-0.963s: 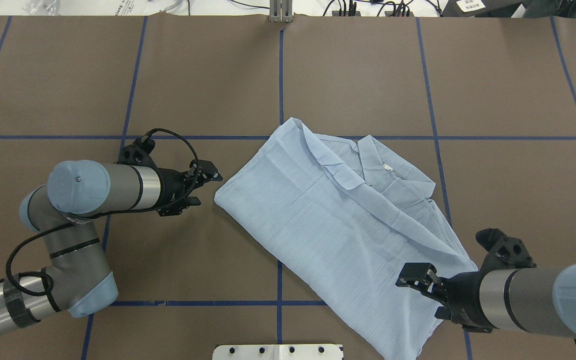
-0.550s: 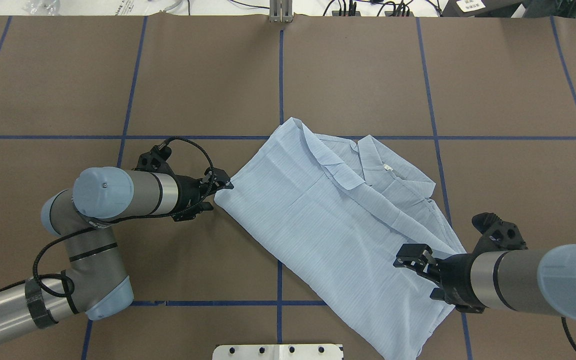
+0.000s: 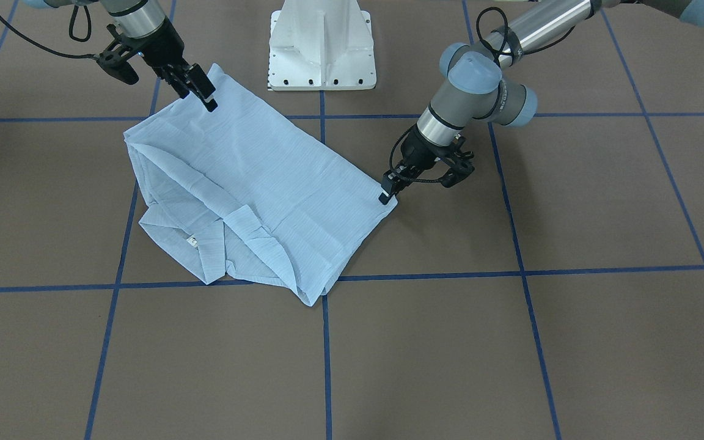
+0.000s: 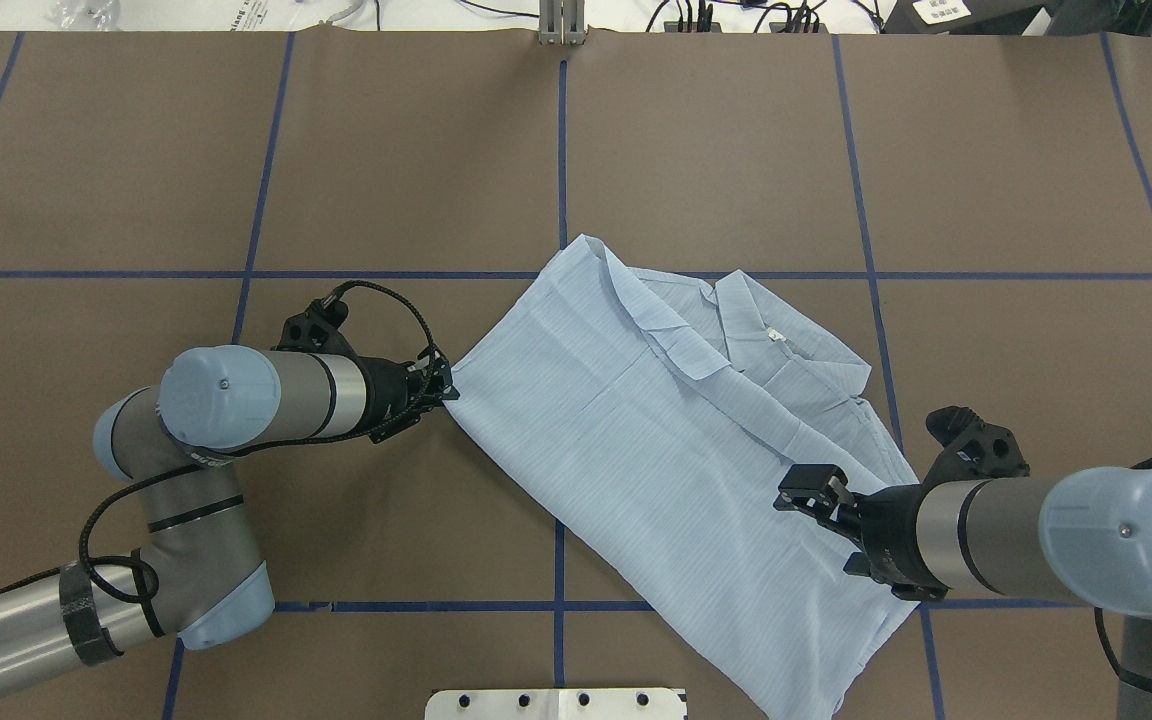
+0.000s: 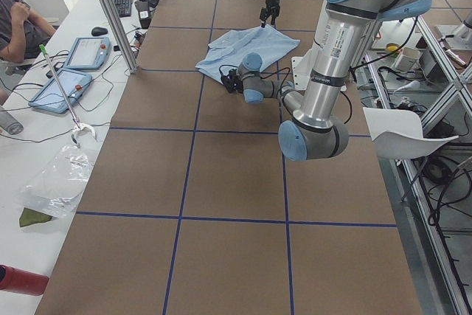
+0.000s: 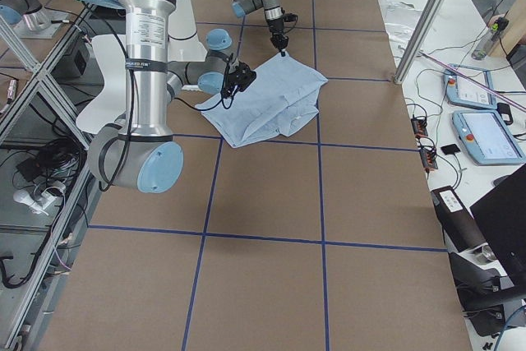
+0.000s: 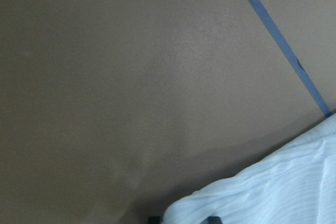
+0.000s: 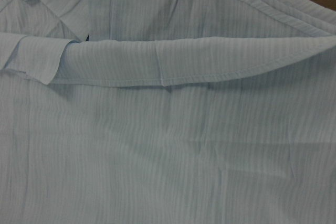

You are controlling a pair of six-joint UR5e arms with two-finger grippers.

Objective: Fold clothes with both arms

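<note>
The left claw (image 4: 448, 385) is narrow, pinching the left corner of the shirt (image 4: 636, 450). The right claw (image 4: 821, 530) is spread wide over the shirt's near right edge. The shirt lies folded on the table (image 4: 736, 150), collar on the far side.

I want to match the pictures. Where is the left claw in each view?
Front-facing: left claw right of centre, at the shirt corner.
Overhead: claw left of centre.
Exterior left: claw in the upper middle.
Exterior right: claw at top middle, on the far arm.
Left wrist: only dark fingertips, at the bottom edge.
Right wrist: not in it.
Shared landmark: that shirt corner.
</note>
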